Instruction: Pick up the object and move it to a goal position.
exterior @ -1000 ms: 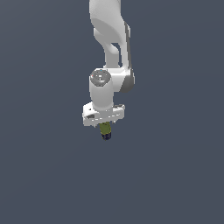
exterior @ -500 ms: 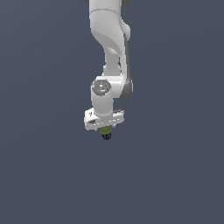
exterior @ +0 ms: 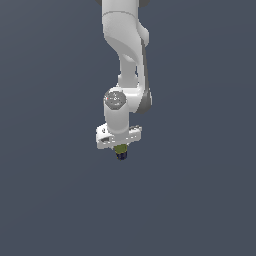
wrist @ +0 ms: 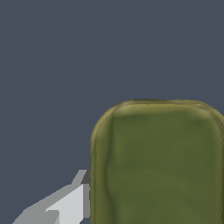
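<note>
End effector (exterior: 120, 148) clamped on the object (exterior: 120, 152), olive face filling much of the wrist view (wrist: 159, 164) with one pale finger (wrist: 65, 205) pressed to its side. Object tucked directly beneath the white hand, still resting on the flat grey ground (no counter edge visible). Grasp apparently done; lift and carry to the goal left, with no goal marker showing anywhere

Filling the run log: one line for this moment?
phase: grasp | white gripper: shut on small olive-faced dark can | surroundings: plain grey
</note>
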Controlling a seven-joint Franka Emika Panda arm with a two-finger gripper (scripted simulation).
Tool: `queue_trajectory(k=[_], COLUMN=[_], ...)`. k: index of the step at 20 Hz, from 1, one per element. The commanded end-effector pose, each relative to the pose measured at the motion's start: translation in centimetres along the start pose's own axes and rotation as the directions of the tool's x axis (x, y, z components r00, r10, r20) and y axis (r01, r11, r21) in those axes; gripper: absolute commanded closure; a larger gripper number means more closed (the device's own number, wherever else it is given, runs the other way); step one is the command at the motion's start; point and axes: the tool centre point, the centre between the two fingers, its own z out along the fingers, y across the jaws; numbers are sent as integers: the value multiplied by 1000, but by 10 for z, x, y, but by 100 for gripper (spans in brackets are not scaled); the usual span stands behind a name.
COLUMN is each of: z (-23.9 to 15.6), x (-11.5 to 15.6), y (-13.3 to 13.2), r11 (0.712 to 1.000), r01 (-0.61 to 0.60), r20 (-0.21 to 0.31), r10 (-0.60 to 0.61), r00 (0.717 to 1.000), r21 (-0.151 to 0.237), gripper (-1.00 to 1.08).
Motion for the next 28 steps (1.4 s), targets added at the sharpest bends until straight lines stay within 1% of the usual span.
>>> queue_trajectory(k=[1, 7, 13, 18, 28], z=[1, -7, -35, -72, -162], x=[1, 3, 16, 33, 75], y=[-1, -5, -22, -46, -102], r11=[1000, 1000, 1000, 1000, 1000], r01=[1, 0, 0, 0, 0], r20=[-1, 0, 0, 0, 0], r10=[-1, 0, 0, 0, 0], r00=[1000, 1000, 1000, 1000, 1000], r21=[0, 0, 0, 0, 0], gripper=[108, 108, 108, 108, 108])
